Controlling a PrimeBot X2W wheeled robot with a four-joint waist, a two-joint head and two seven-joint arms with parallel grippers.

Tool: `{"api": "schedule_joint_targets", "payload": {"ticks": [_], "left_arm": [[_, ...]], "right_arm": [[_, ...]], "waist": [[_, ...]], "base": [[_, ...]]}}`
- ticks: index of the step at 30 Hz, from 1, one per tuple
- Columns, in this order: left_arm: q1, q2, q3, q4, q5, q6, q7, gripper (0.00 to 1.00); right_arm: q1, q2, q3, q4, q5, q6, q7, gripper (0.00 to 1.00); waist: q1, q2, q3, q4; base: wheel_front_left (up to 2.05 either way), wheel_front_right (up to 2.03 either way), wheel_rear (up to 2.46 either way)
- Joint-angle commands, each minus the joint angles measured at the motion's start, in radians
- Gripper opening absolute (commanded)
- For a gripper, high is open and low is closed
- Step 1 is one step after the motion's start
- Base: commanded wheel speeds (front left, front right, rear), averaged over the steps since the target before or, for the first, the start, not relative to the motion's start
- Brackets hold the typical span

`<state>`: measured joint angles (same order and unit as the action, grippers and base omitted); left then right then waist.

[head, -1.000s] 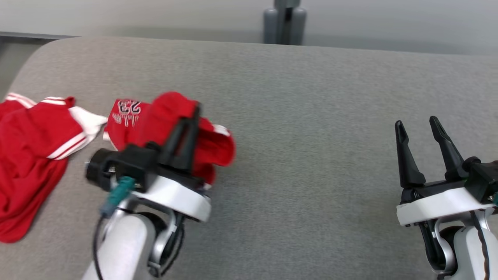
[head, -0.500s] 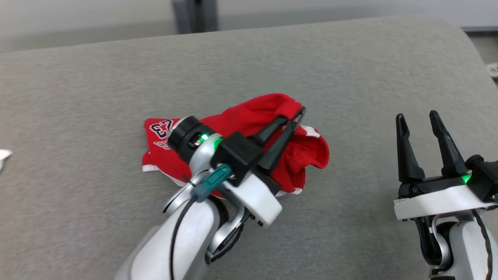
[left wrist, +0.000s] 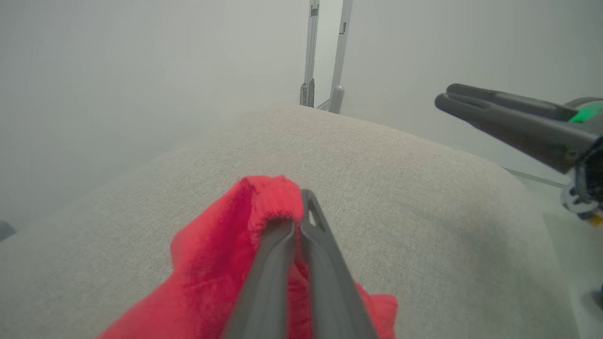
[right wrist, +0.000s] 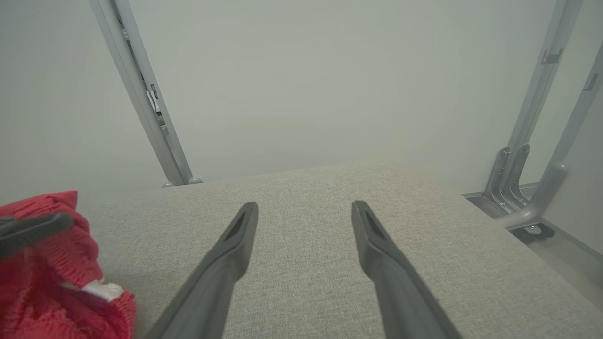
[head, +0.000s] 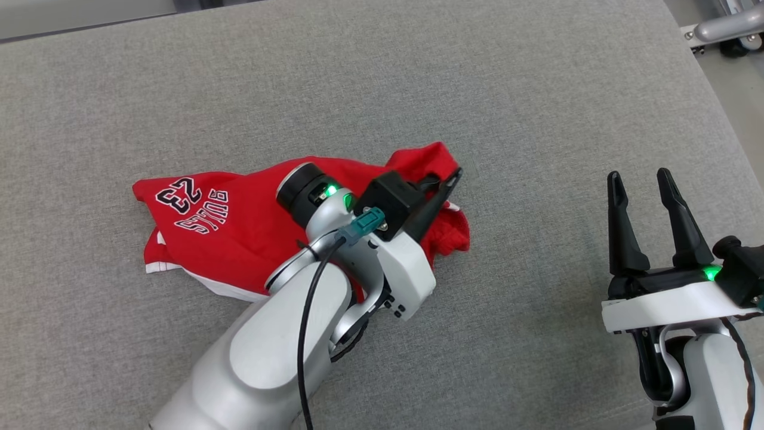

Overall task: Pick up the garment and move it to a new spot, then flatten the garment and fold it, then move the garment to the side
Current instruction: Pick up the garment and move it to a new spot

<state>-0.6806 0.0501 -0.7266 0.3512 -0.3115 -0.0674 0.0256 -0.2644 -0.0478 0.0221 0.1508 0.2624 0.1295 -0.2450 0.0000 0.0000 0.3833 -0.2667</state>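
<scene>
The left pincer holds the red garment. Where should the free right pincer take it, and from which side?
Probably the bunched lobe at the red garment's near-right end, just below where the left pincer is shut on a fold. It stands proud of the grey cushion and faces the open right pincer, so come in low from the right.

Red garment on a grey table top.
The garment is bright red with white edging and a dark 23 with lettering, both outlined in white. The table top is a speckled grey weave. The left gripper and right gripper have black fingers, white bases and green lights; the left carries a teal plug.
</scene>
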Motion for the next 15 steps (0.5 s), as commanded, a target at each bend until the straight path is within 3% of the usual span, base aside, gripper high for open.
{"api": "schedule_joint_targets", "payload": {"ticks": [1,8,15], "left_arm": [[-0.024,0.002,-0.006,0.003,-0.01,0.006,-0.01,1.0],[-0.024,0.004,-0.064,0.002,-0.053,-0.011,-0.017,1.0],[0.035,0.066,-0.091,-0.064,-0.118,-0.037,0.069,1.0]], "right_arm": [[-0.014,-0.004,-0.002,0.007,0.003,0.002,-0.006,1.0],[-0.01,-0.005,-0.023,0.026,-0.012,0.002,-0.014,1.0],[0.004,-0.005,-0.044,0.026,-0.033,0.002,-0.005,1.0]], "waist": [[0.0,0.0,-0.002,0.007],[0.0,0.0,-0.035,0.06],[0.0,0.0,-0.079,0.123]], "base": [[0.0,0.0,0.0],[0.0,0.0,0.0],[0.0,0.0,0.0]]}}
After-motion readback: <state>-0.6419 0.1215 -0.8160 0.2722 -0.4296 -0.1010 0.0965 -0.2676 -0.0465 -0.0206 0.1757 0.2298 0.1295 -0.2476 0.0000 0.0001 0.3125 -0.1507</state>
